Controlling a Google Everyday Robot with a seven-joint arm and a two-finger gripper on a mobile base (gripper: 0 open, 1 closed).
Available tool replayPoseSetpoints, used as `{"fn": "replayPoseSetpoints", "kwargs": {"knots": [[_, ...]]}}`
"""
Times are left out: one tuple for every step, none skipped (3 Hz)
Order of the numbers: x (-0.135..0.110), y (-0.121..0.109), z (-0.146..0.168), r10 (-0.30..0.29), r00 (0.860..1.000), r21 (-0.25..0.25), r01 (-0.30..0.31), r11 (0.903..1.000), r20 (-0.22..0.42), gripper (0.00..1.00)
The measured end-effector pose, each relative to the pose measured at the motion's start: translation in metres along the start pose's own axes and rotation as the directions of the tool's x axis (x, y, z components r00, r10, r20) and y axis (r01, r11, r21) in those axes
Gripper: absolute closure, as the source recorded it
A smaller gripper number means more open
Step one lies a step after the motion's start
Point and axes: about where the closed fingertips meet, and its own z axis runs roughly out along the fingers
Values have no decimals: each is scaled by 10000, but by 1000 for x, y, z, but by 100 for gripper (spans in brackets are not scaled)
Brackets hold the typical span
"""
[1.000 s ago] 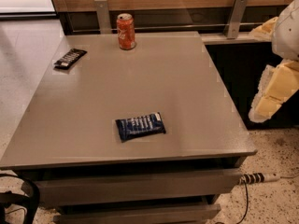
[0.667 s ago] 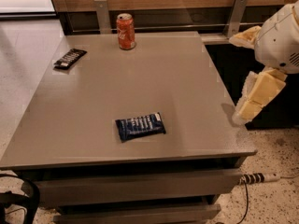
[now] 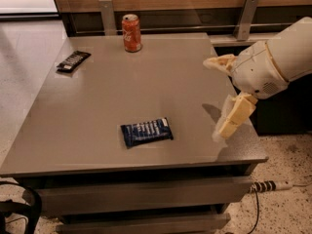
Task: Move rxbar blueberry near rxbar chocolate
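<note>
Holding our gripper point(image 3: 214, 97) spread wide and empty over the table point(image 3: 146, 82) edge, we judge the blue bar point(image 3: 146, 132) light, flat and slippery, best pinched across its narrow width.

Grey table point(image 3: 87, 111) with rxbar blueberry point(image 3: 146, 132), rxbar chocolate point(image 3: 73, 61), soda can point(image 3: 131, 32); jaws above right edge.
</note>
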Motion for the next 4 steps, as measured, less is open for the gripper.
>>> {"fn": "replayPoseSetpoints", "kwargs": {"knots": [[-1, -1, 24, -114, 9976, -476, 146, 9988, 677, 0], [-1, -1, 24, -114, 9976, -476, 146, 9988, 677, 0], [-2, -2, 42, -47, 9942, -737, 128, 9972, 1079, 0], [-5, -5, 68, -26, 9870, -1038, 195, 9944, 1609, 0]]}}
